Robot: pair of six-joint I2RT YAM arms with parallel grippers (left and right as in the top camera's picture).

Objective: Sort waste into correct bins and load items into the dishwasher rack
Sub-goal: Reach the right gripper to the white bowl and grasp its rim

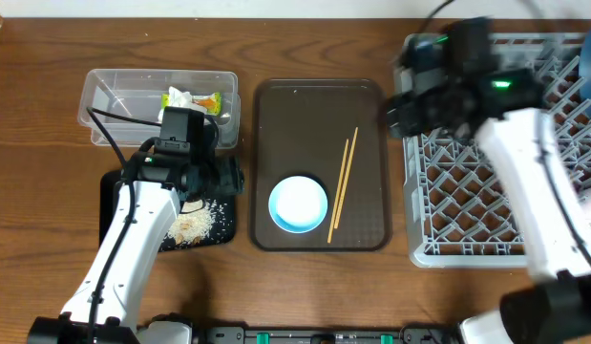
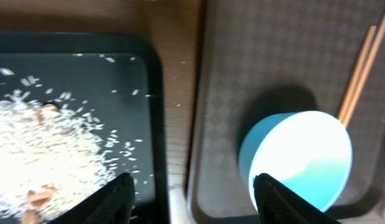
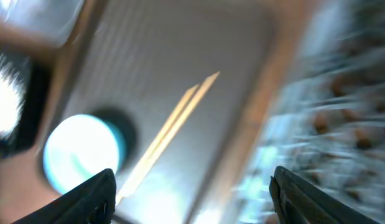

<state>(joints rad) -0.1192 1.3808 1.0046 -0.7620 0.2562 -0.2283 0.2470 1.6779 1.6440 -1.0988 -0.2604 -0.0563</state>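
On the brown serving tray (image 1: 364, 115) a light-blue bowl (image 1: 298, 204) stands upright, with a wooden chopstick pair (image 1: 343, 184) lying to its right. My left gripper (image 1: 228, 178) hangs open and empty over the right rim of the black tray (image 1: 112, 196), which holds loose rice (image 1: 193, 225). The left wrist view shows the rice (image 2: 49, 149) at left and the bowl (image 2: 301, 155) at right of the gripper (image 2: 195, 199). The clear tub (image 1: 123, 96) holds a yellow-green wrapper (image 1: 209, 101) and a tissue (image 1: 179, 98). My right gripper (image 1: 398, 110), blurred, is open above the left edge of the grey rack (image 1: 486, 205).
In the blurred right wrist view the gripper (image 3: 192, 193) holds nothing, with the bowl (image 3: 80, 152) and chopsticks (image 3: 173, 127) below left and the rack (image 3: 341, 93) at right. Bare wooden table (image 1: 47, 143) surrounds the trays.
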